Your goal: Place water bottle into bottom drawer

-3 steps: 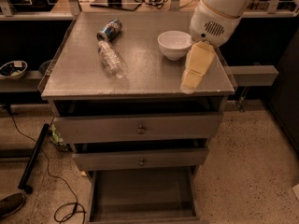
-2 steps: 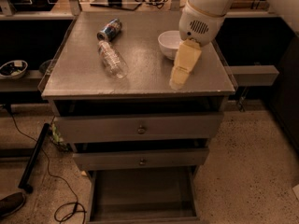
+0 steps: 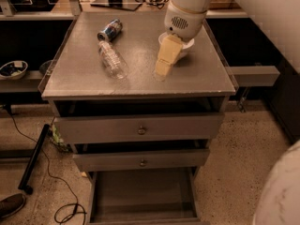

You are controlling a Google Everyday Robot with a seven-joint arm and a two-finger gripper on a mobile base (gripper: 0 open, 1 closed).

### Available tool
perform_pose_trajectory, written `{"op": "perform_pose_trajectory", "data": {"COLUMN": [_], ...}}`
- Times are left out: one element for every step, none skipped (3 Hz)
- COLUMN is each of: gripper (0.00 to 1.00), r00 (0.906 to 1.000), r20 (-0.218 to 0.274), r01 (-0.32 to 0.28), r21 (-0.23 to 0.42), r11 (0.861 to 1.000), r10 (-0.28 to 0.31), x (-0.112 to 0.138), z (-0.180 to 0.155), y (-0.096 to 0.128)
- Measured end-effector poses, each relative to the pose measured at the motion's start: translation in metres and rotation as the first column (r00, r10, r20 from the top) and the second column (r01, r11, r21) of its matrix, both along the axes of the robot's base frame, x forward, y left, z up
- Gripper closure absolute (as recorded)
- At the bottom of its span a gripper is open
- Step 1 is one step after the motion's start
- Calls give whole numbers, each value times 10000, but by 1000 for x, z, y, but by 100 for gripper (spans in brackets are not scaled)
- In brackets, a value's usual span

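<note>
One robot tool (image 3: 161,71), a cream-coloured wedge on a white arm (image 3: 185,13), points down over the worktop (image 3: 201,78); how far its tip is above the surface, if at all, cannot be told. Whether the tool is clenched or released cannot be told either, and nothing shows in its grasp.

Right behind the tool sits one white bowl (image 3: 188,44), partly hidden by it. To the tool's left in the view, near but apart from it, lies one clear water bottle (image 3: 112,60) on its side. Farther left and farther back lies one blue-and-silver soda can (image 3: 109,30), also on its side, just beyond the bottle's far end.

The worktop is the flat grey metal top of a cabinet. Below the tool, the cabinet front shows three drawers. The top drawer (image 3: 103,128) and the middle drawer (image 3: 103,162) each carry one round knob. The bottom drawer (image 3: 140,191) is pulled out toward the viewer, its plain grey floor showing.

The cabinet stands on a speckled floor (image 3: 234,163). One black cable (image 3: 56,191) trails across it at the lower left, beside one dark shoe (image 3: 11,204).
</note>
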State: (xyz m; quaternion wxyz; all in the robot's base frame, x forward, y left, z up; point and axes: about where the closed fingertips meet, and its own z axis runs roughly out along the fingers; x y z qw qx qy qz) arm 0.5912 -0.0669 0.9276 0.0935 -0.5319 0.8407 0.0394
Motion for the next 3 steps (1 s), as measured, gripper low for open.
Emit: {"op": "perform_pose_trajectory", "data": {"gripper": [0,0,0], "r00": [9998,9960,9960], "r20": [187,875,877], "r01": [-13,147,147], "r21": [80,216,218], "r11": [10000,9997,9997], "r10": [11,-165,-165], "x": [9,55,55], "z": [-3,18,18], "y": [12,74,74]}}
